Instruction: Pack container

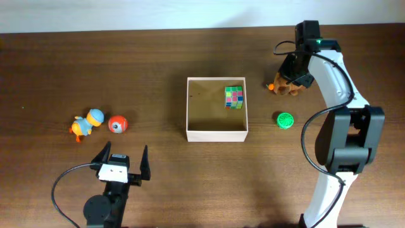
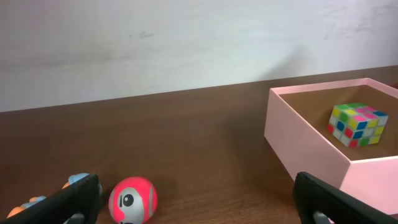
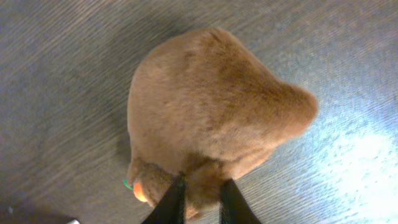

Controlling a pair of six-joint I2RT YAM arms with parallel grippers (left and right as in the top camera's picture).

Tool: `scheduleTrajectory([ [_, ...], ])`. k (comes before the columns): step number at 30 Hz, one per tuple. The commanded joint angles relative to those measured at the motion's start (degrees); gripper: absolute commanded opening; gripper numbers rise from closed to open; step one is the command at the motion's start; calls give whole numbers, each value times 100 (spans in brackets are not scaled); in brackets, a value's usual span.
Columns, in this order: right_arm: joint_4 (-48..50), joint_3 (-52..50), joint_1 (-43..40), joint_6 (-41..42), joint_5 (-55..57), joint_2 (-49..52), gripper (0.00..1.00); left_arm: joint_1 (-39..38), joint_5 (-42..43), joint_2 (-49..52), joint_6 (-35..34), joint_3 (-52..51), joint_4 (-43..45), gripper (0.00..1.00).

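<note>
The container (image 1: 217, 134) is a shallow white box with a tan floor at the table's middle; it also shows in the left wrist view (image 2: 292, 140). A multicoloured puzzle cube (image 1: 235, 97) lies inside it, seen too in the left wrist view (image 2: 359, 124). My right gripper (image 1: 292, 81) is shut on a brown plush toy (image 3: 211, 118) right of the box, pinching its fur (image 3: 202, 186). The plush (image 1: 283, 88) has an orange bit. My left gripper (image 1: 122, 163) is open and empty near the front left, with a red ball (image 2: 132, 200) beyond it.
A red ball (image 1: 118, 124) and a blue-and-orange duck toy (image 1: 85, 123) lie at the left. A green round toy (image 1: 285, 120) lies right of the box. The right arm's base (image 1: 345, 152) stands at the front right.
</note>
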Motion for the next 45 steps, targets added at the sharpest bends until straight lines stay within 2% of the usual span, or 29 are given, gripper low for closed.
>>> scheduleTrajectory([
  [1, 11, -39, -59, 59, 74, -11, 5, 33, 2, -50, 111, -11, -31, 99],
  [8, 4, -37, -57, -4, 74, 31, 4, 33, 2, -50, 111, -11, -31, 99],
  [17, 39, -20, -57, -734, 76, -227, 4, 33, 2, -50, 111, -11, -31, 99],
  [31, -103, -20, -52, -1309, 76, -728, 4, 33, 2, -50, 111, -11, -31, 99],
  [34, -192, -22, -57, -1226, 264, -728, 4, 33, 2, -50, 111, -11, -31, 99],
  [39, -328, -22, -59, -481, 529, -721, 4, 33, 2, -50, 111, -11, -31, 99],
  [45, -286, -22, -57, 59, 527, -693, 34, 33, 2, -50, 111, -11, -31, 99],
])
